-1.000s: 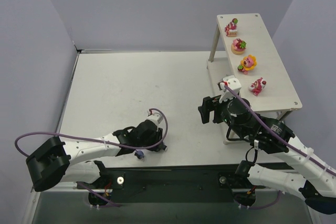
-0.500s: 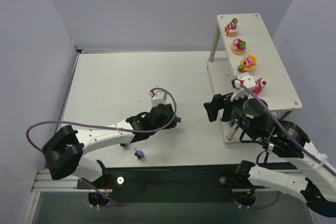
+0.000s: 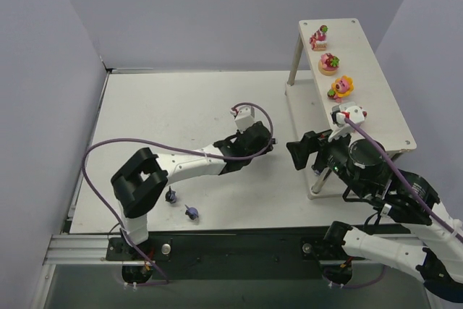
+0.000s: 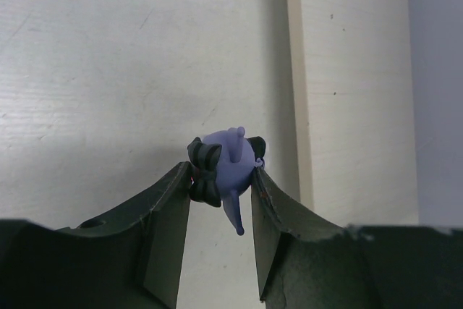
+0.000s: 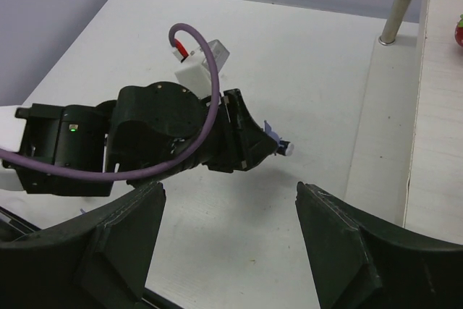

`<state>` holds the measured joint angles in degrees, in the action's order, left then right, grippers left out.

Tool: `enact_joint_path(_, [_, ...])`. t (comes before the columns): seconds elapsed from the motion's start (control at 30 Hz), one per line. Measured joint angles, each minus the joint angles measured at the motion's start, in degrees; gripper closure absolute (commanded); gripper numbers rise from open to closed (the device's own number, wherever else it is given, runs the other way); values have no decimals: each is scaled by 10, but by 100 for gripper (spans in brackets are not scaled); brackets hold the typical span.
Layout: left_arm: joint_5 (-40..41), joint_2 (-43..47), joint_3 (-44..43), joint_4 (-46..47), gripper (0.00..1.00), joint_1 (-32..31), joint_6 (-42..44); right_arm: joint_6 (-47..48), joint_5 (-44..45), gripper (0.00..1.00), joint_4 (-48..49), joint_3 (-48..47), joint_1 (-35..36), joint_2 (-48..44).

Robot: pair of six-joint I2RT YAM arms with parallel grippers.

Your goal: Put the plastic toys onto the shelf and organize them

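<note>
My left gripper [image 3: 270, 142] is shut on a blue-purple toy [image 4: 224, 168] with black and white bits, held just above the table near the shelf's lower board [image 4: 354, 106]. The right wrist view shows that toy [image 5: 278, 145] poking from the left fingers. My right gripper [image 5: 230, 197] is open and empty, hovering in front of the shelf [image 3: 380, 103] and facing the left gripper. Several pink and orange toys stand in a row on the top board, the nearest [image 3: 357, 115] beside my right wrist. Two dark toys [image 3: 171, 195] [image 3: 192, 212] lie on the table near the front left.
A slim shelf leg [image 3: 294, 59] stands at the far left corner of the shelf. Grey walls enclose the white table [image 3: 166, 113] at the left and back. The left arm's purple cable [image 3: 108, 150] loops over the table.
My left arm has swung from the front of the table to the right and away, carrying the blue-purple toy toward the shelf. My right gripper has shifted slightly right.
</note>
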<state>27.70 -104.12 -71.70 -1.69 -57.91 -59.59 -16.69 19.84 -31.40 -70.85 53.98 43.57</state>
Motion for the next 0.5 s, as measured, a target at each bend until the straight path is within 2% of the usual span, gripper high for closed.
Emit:
enact_joint_path(0.2, [-4, -57, -82, -16, 100, -5, -15, -2, 0, 25, -6, 0, 0, -17])
enact_joint_path(0.5, [-56, -128, -133, -11, 100, -14, -58, -6, 2, 25, -9, 8, 0, -28])
